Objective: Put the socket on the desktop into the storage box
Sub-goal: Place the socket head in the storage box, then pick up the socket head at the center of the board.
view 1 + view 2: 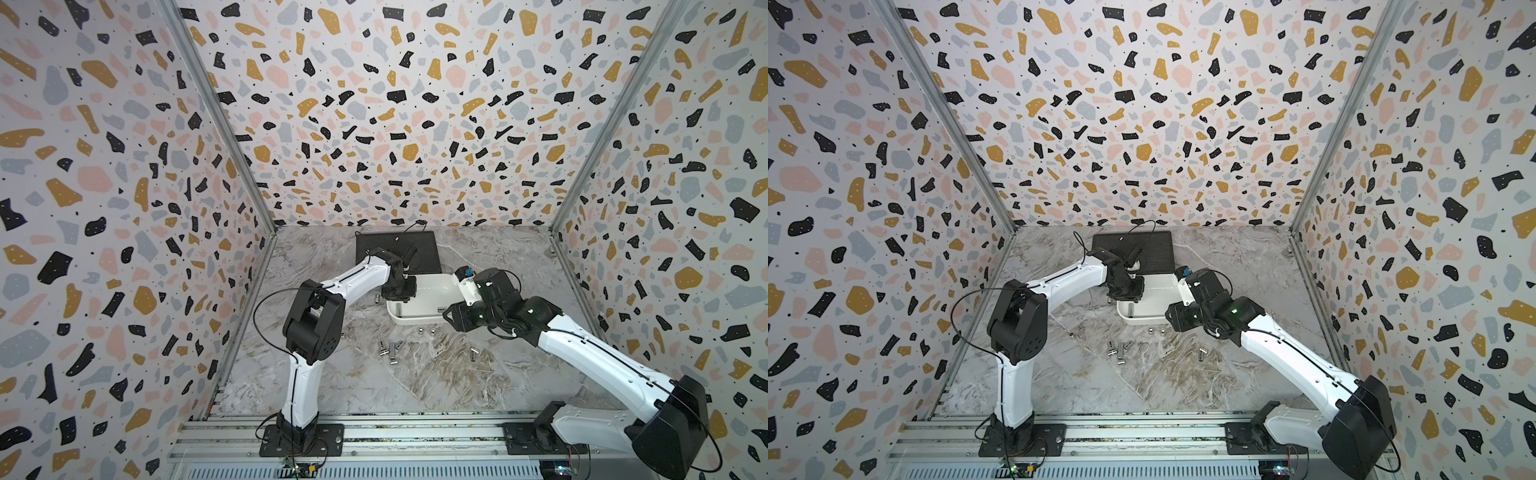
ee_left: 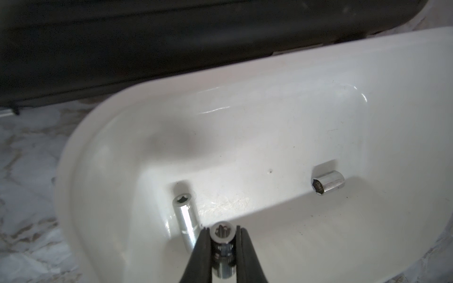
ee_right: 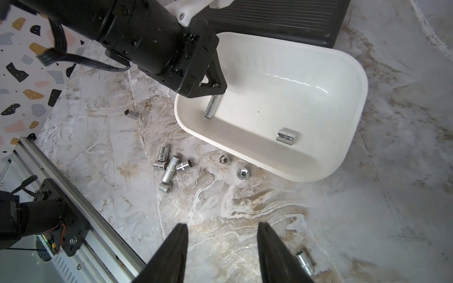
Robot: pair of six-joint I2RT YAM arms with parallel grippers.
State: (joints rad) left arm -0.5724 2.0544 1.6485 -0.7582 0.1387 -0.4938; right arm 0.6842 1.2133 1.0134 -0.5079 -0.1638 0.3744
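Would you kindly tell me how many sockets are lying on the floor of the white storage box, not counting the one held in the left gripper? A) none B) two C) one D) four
B: a long socket and a short socket lie on the floor of the storage box, while the left gripper clamps a third socket over it.

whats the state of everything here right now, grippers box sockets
left gripper, shut on the held socket
held socket, pinched lengthwise over the storage box
right gripper, open and empty above the desktop
storage box, upright, long socket and short socket lying inside
loose sockets, scattered on the desktop, outside the box
black ribbed case, flat on the desktop
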